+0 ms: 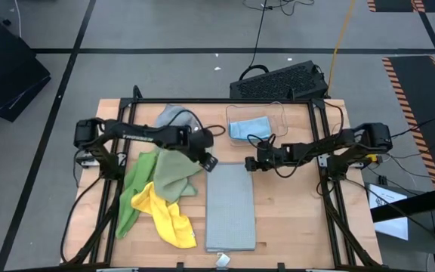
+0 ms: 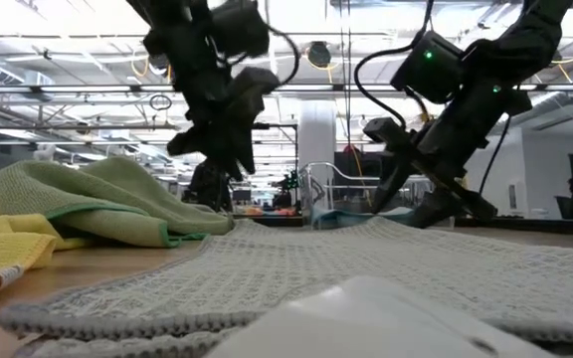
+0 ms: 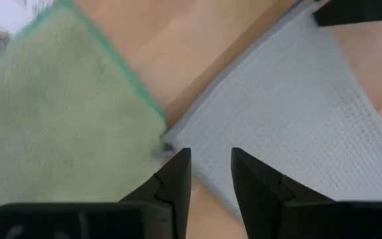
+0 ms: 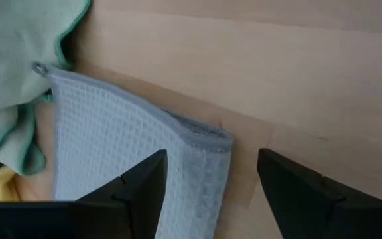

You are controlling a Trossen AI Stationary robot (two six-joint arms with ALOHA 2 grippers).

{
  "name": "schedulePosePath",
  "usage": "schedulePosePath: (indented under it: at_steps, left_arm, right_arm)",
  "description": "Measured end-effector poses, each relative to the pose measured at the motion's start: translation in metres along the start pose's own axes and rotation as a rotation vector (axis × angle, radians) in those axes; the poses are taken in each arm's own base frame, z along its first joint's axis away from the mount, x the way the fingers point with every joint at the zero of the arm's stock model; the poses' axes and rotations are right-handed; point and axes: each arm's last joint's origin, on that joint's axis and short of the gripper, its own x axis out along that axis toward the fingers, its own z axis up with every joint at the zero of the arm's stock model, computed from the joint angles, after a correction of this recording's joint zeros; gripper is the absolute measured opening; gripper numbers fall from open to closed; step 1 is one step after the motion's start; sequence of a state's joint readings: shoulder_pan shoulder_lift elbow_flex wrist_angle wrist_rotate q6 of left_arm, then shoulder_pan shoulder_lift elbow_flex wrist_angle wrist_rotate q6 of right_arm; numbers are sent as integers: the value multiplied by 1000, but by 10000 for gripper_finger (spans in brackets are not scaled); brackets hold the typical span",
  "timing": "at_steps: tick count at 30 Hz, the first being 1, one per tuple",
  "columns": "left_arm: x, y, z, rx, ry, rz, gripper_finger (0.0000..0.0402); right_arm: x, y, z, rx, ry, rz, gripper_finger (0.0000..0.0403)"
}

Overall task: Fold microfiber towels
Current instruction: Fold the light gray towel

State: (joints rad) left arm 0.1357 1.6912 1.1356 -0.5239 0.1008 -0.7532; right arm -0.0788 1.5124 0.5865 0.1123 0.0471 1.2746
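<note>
The grey towel [image 1: 230,208] lay folded at six o'clock on the desk [image 1: 293,219]. My left end effector [image 1: 207,161] hovered narrowly parted, empty, my right end effector [image 1: 252,162] wide; both far corners needed an even pinch.

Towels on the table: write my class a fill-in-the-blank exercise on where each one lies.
1. The folded grey towel lies flat between the two ____.
2. The light blue towel sits inside the clear ____.
3. The yellow towel lies partly under a ____ towel.
4. Over the grey towel's far corner, the right claw is ____.

Missing words: claws; bin; green; open
</note>
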Motion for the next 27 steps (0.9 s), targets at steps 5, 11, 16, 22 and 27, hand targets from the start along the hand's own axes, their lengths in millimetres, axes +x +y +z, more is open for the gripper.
schedulePosePath:
  at_steps: [5,11,16,22,27]
  left_arm:
    - [0,15,12,-62,40,-74,109]
    - [-2,17,18,-105,29,-120,109]
    - [-1,15,17,-179,33,-115,133]
    - [0,9,9,-276,24,-69,185]
    - [1,3,4,-338,35,-76,206]
  right_arm:
    - [4,1,1,-17,-5,9,206]
    - [7,0,1,-30,-8,5,149]
    - [10,1,1,-35,6,28,99]
    - [20,1,0,-48,22,61,52]
    - [19,3,0,-121,24,83,6]
